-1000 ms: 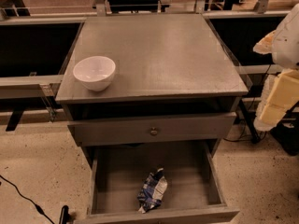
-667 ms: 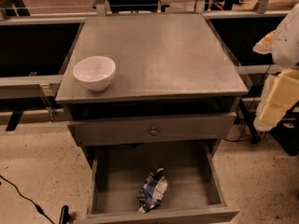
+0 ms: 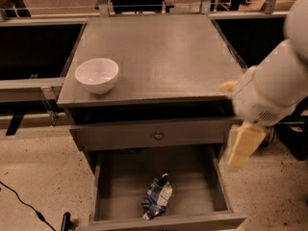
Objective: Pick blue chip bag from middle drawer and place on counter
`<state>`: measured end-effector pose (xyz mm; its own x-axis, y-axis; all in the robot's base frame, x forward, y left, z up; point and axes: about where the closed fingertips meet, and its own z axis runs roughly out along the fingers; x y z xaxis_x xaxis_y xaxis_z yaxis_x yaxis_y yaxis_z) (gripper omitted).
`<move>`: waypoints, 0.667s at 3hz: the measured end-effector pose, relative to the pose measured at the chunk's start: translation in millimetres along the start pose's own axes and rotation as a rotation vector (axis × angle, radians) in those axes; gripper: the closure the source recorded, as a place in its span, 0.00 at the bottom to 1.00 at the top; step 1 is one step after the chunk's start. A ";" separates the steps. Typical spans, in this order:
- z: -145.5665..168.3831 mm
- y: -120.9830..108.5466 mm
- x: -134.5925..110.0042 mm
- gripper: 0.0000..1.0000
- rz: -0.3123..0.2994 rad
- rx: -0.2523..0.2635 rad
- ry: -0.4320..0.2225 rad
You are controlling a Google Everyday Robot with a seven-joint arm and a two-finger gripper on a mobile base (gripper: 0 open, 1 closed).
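The blue chip bag (image 3: pixel 157 196) lies crumpled on the bottom of the open middle drawer (image 3: pixel 197 186), near its front wall and a little left of centre. The grey counter (image 3: pixel 163 52) tops the cabinet above it. My white arm reaches in from the right. Its gripper (image 3: pixel 239 150) hangs cream-coloured just off the cabinet's right front corner, above the drawer's right side wall and well to the right of and above the bag. Nothing shows in it.
A white bowl (image 3: pixel 96 74) stands at the counter's front left. A closed grey drawer front with a brass knob (image 3: pixel 158 135) sits above the open drawer. A black cable (image 3: pixel 24 202) lies on the speckled floor at the left. Dark bins flank the cabinet.
My arm has swung left and toward the cabinet, so the gripper now hangs by the right front corner. The bag, the bowl and the drawer have not moved.
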<state>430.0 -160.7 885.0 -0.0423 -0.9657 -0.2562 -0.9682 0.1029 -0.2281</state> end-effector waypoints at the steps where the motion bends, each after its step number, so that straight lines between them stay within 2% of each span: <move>1: 92.1 44.1 -7.0 0.00 -0.101 -0.188 -0.008; 2: 85.8 41.2 -7.1 0.00 -0.096 -0.169 -0.007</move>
<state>411.7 -129.1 796.8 0.0533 -0.9674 -0.2475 -0.9954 -0.0317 -0.0907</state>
